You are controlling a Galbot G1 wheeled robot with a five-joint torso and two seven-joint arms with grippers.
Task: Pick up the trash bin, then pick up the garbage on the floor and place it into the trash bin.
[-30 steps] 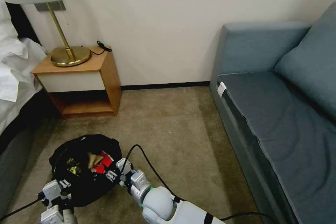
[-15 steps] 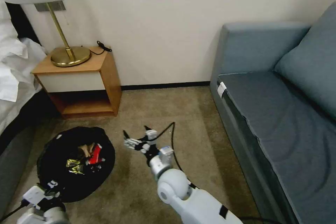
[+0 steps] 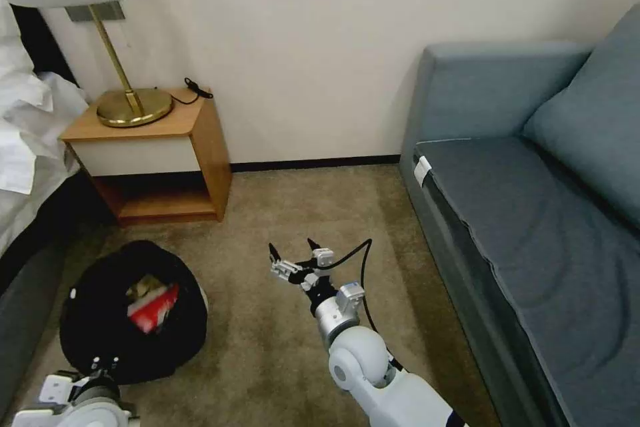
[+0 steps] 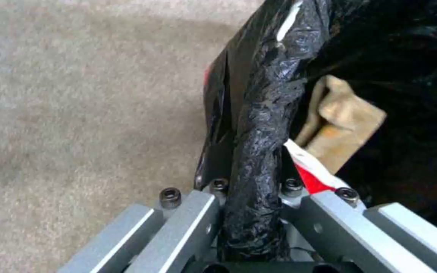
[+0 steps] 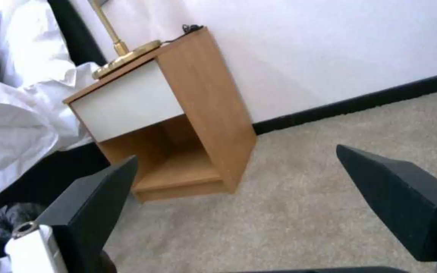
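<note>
The trash bin (image 3: 100,320), lined with a crinkly black bag, is low on the carpet at the left. My left gripper (image 3: 103,365) is shut on its near rim; the left wrist view shows the bin's bagged rim (image 4: 259,151) clamped in the left gripper (image 4: 254,214). Garbage lies inside: a red-white packet (image 3: 153,300) (image 4: 307,174) and tan crumpled paper (image 3: 139,285) (image 4: 342,121). My right gripper (image 3: 292,251) hovers open and empty over the carpet to the right of the bin, well apart from it. Its two black fingers spread wide in the right wrist view, gripper (image 5: 236,159).
A wooden nightstand (image 3: 200,140) (image 5: 203,98) with a brass lamp (image 3: 133,107) stands against the wall behind the bin. White bedding (image 3: 27,140) lies at the left, a blue sofa (image 3: 533,213) at the right. Open carpet (image 3: 320,207) lies between them.
My right gripper has pulled away from the bin's opening, moving right and forward, open and empty. The bin in my left gripper has shifted left, and that arm has dropped toward the frame's edge.
</note>
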